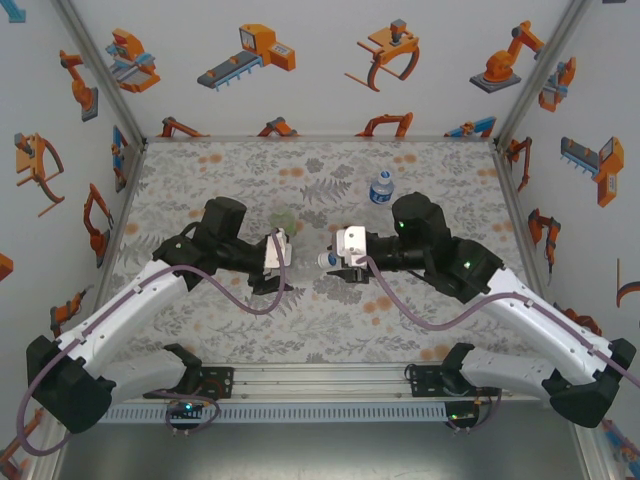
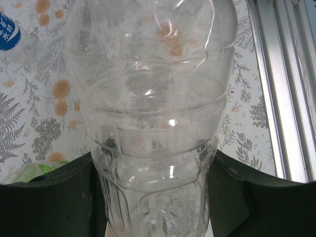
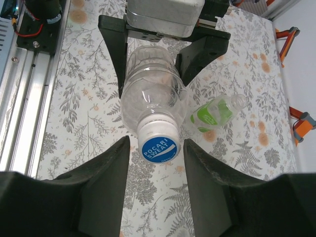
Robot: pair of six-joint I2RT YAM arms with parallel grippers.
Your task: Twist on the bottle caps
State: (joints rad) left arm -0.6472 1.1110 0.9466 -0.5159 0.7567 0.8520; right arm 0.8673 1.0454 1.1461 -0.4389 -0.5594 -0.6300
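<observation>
My left gripper (image 1: 278,262) is shut on the plain clear bottle (image 2: 153,98), its black fingers (image 2: 49,197) pressing the ribbed lower body on both sides. It holds the bottle (image 3: 153,94) level above the table, neck toward the right arm. A white cap with a blue top (image 3: 159,143) sits on the neck. My right gripper (image 3: 156,159) is open, one jaw on each side of the cap with a small gap on both sides. The green-tinted bottle (image 3: 215,111) lies uncapped on the table beyond. The blue-label bottle (image 1: 381,188) stands upright at the back.
The floral table cover (image 1: 200,180) ends at an aluminium rail (image 1: 320,378) along the near edge, where both arm bases are bolted. White walls with orange robot drawings close in the left, back and right sides.
</observation>
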